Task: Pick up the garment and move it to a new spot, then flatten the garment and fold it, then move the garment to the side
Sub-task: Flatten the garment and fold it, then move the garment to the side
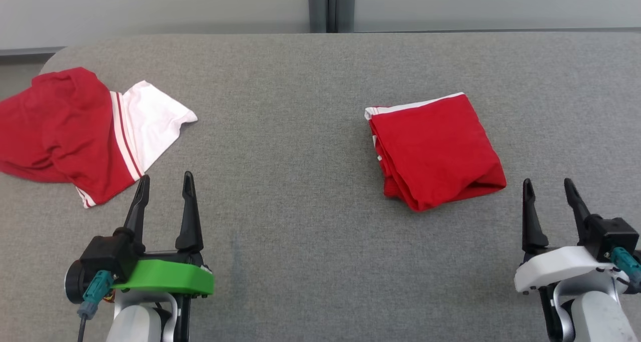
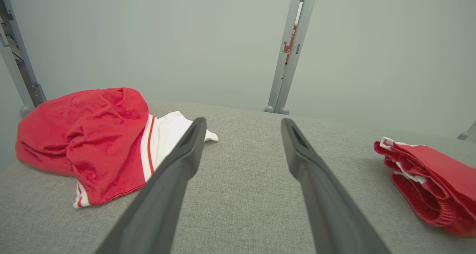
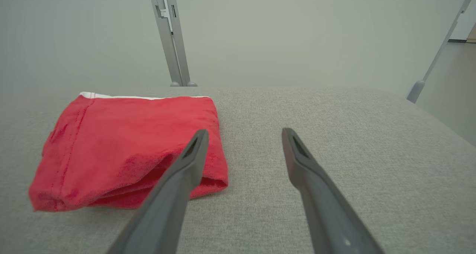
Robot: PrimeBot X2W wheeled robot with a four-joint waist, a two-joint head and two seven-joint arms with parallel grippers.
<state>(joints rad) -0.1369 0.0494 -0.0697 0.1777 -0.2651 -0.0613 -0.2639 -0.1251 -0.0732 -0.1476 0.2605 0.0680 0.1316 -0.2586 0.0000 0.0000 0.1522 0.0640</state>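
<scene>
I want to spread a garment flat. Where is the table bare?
The grey table is bare between the crumpled red-and-white garment and the folded red garment, and right of the folded one. The far left is crowded.

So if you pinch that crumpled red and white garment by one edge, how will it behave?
Probably floppy: the crumpled garment lies in soft rumpled folds, so it would likely drape from the left gripper. It looks thin and light. On the textured grey table it may bunch rather than slide.
</scene>
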